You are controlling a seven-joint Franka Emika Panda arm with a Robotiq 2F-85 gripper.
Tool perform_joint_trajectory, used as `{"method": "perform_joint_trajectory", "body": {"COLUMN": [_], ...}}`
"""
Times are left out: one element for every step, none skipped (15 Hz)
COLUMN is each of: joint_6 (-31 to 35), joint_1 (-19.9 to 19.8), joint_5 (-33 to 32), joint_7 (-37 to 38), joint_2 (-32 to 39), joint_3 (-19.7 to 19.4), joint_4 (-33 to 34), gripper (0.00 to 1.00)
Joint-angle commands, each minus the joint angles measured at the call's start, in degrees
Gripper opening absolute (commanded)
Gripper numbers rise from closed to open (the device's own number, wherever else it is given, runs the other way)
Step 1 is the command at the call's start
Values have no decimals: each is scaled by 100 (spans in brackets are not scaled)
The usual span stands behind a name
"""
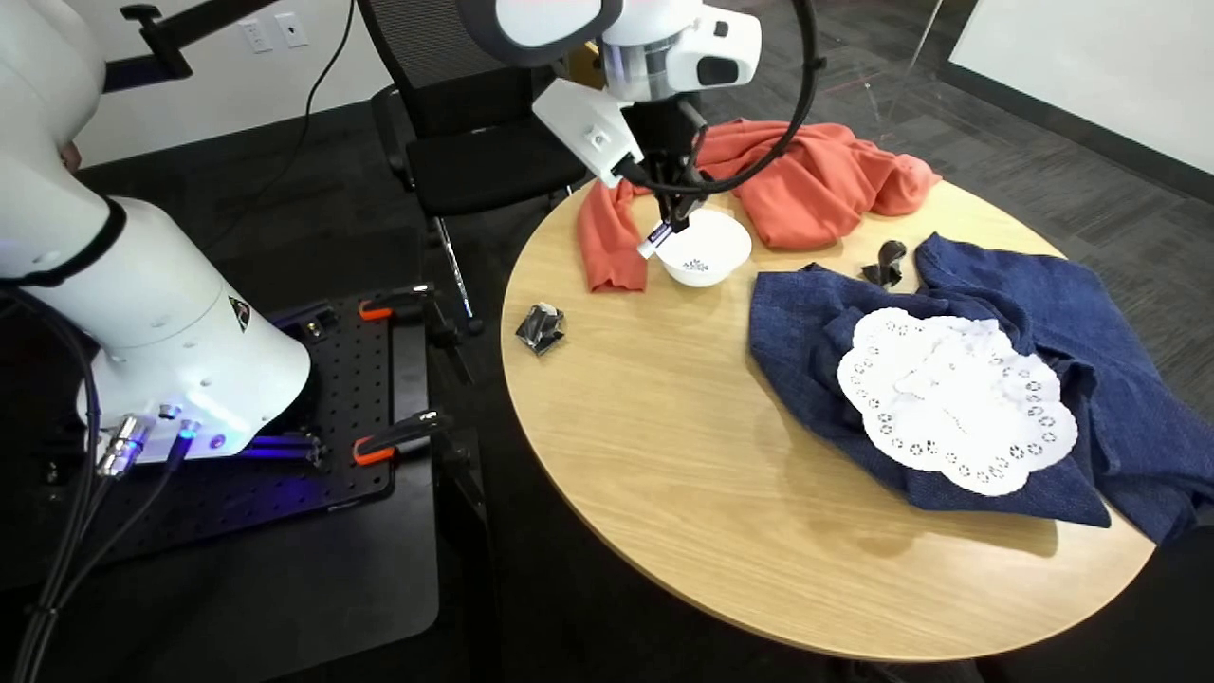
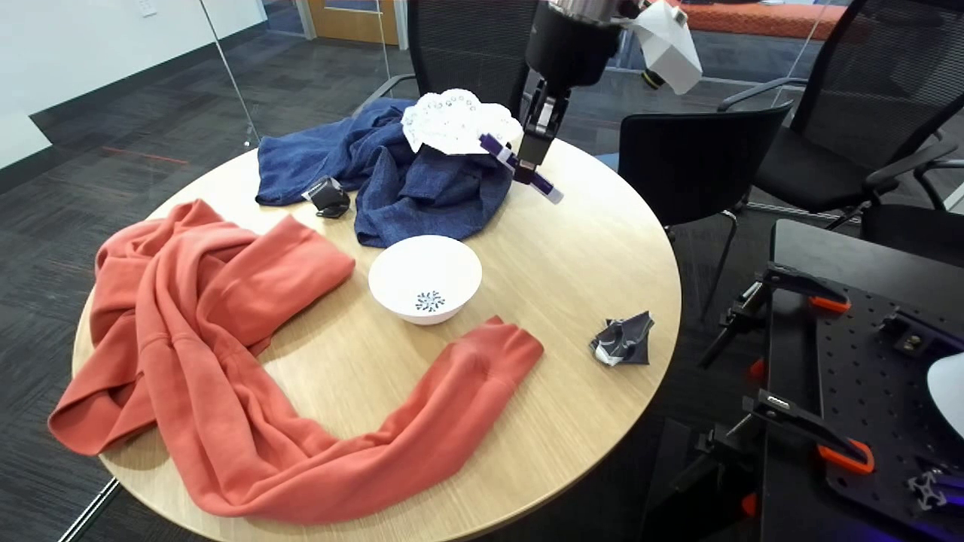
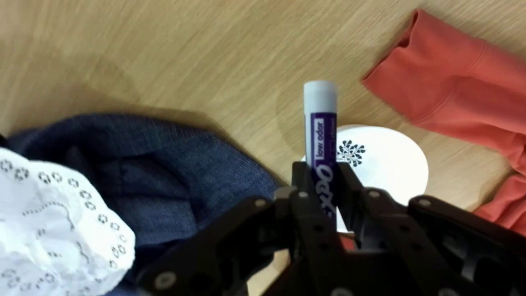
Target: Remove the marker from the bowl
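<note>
Claw (image 2: 526, 167) pinching marker (image 3: 322, 142) mid-length | marker aloft, apart from bowl (image 2: 422, 265) | bowl upright on table (image 2: 576, 260)

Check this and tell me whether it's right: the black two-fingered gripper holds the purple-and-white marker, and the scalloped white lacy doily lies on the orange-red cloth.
One part is wrong: the white lacy doily lies on the dark blue denim cloth, as both exterior views show. The black gripper does hold the purple-and-white marker.
</note>
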Motion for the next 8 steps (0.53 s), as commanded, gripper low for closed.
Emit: {"method": "perform_joint_trajectory", "body": {"joint_6": [16,44,84,76,79,-18,-45,-57], "joint_1": [93,98,103,113,111,96,94,71], "joint_5": [-20,163,455,792,1128,1565,1904,2262], "joint_7": [1039,1203,1284,1345,1389,1329,1390,1384], "joint_2": [-62,29,163,272,371,481,576,678], "joint_3": [-231,-223,-172,-95,-26,90,177,279], "joint_4": [-304,-321,-328,-319,-305,-246,-206,-163], "gripper": [5,5,5,5,5,5,5,5]}}
